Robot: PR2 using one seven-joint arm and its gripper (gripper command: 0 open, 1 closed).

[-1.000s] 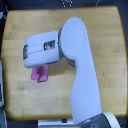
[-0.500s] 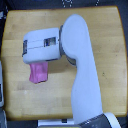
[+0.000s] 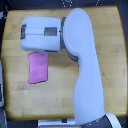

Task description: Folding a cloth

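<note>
In the exterior view, the cloth [image 3: 38,67] lay flat on the wooden tabletop [image 3: 17,105], toward the view's left side, a pink rectangle with its long axis running roughly up and down the picture and leaning slightly. Its upper edge sat right at, and perhaps partly under, the lower edge of the arm's boxy white end [image 3: 42,34]. The rest of the arm [image 3: 87,75] swept down the view's right half, well clear of the fabric.

The fingers themselves could not be made out; the white housing hid them from above, so whether they were spread, pressed together or pinching the cloth could not be told. Judging from this layout, the cloth lay just below the arm's end, so any fold would likely run along its long axis.
</note>
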